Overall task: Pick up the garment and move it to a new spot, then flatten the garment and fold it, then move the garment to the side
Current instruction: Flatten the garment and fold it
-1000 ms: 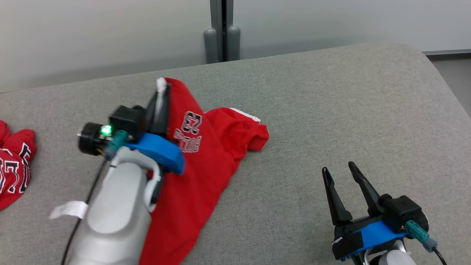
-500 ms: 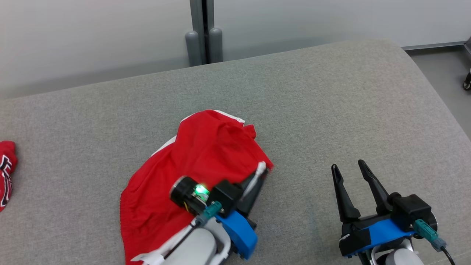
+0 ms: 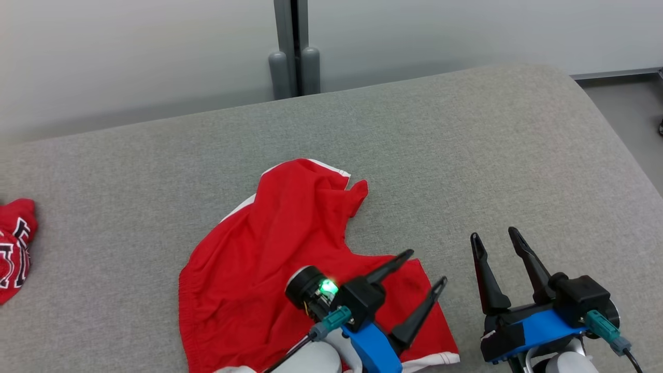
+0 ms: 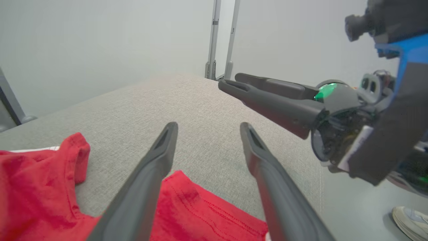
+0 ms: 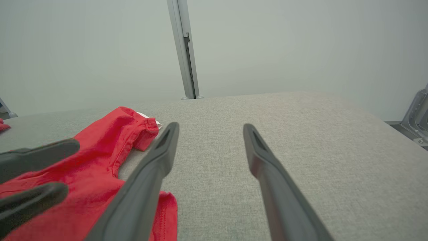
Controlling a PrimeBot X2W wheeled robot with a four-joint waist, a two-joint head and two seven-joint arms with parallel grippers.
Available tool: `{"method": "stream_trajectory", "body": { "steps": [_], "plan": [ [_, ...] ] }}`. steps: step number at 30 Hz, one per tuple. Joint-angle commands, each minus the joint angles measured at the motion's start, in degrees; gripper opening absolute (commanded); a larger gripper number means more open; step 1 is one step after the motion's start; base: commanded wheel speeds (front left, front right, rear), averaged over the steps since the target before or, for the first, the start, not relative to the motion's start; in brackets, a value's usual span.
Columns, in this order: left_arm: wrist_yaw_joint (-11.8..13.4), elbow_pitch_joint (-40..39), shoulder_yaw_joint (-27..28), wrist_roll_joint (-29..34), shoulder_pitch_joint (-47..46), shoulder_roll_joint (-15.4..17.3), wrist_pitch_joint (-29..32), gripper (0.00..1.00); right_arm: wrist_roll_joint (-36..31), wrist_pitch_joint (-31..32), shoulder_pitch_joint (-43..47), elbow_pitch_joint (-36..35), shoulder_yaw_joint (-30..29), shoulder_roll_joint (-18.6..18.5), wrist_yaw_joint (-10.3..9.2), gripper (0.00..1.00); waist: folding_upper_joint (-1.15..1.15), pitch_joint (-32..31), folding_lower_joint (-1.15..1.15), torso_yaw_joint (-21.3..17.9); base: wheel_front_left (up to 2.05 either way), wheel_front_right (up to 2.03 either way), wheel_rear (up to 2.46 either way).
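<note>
The garment [image 3: 290, 248] is red with white trim and lies crumpled on the grey padded table [image 3: 466, 155], front and centre. My left gripper [image 3: 427, 267] is open over the garment's near right corner, with nothing between its fingers. In the left wrist view the left gripper [image 4: 208, 125] hangs just above the garment [image 4: 200, 214], which lies loose beneath it. My right gripper [image 3: 493, 234] stands open over bare table to the right of the cloth. In the right wrist view the right gripper [image 5: 210, 126] has the garment [image 5: 100, 157] at its left.
Another red garment [image 3: 13, 248] with lettering lies at the table's left edge. Two grey posts [image 3: 292, 67] stand behind the table against a pale wall. The table's right edge curves down to the floor [image 3: 632, 114]. A shoe [image 4: 411, 221] shows on the floor.
My left gripper dragged the garment's held edge from the back left towards the front right, then opened and let it go. The right gripper stayed put; the head camera shifted.
</note>
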Motion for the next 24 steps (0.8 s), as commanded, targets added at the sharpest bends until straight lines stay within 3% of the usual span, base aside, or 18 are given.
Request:
{"method": "stream_trajectory", "body": {
  "steps": [1, 5, 12, 17, 24],
  "plan": [
    [1.27, -0.36, 0.85, -0.7, -0.97, 0.14, -0.51, 1.0, -0.46, -0.21, 0.63, 0.05, -0.39, 0.0, 0.03, 1.0, 0.0, -0.57, 0.0, 0.75, 0.0, 0.0, 0.0],
    [3.96, -1.31, 5.36, -0.33, -0.65, 0.24, -0.75, 1.0, -0.18, -0.21, 1.15, 0.04, -0.3, 0.0, 0.03, 1.0, 0.0, -1.49, 0.0, 1.95, 0.0, 0.0, 0.0],
    [8.49, -8.23, 18.18, 4.03, 5.24, 4.57, -0.75, 1.0, 0.04, -0.21, 2.08, -0.13, -0.33, 0.0, 0.03, 1.0, 0.0, -2.76, 0.0, 4.13, 0.0, 0.0, 0.0],
    [9.84, -12.2, 26.3, 6.88, 10.29, 7.14, -0.75, 1.0, -0.32, -0.21, 2.39, -0.37, -1.17, 0.0, 0.03, 1.0, 0.0, -3.09, 0.0, 5.8, 0.0, 0.0, 0.0],
    [10.47, -15.24, 34.44, 9.39, 15.43, 8.12, -0.76, 1.0, -0.84, -0.2, 3.2, -0.71, -2.03, 0.0, 0.03, 1.0, 0.0, -3.81, 0.0, 7.5, 0.0, 0.0, 0.0]
  ]
}}
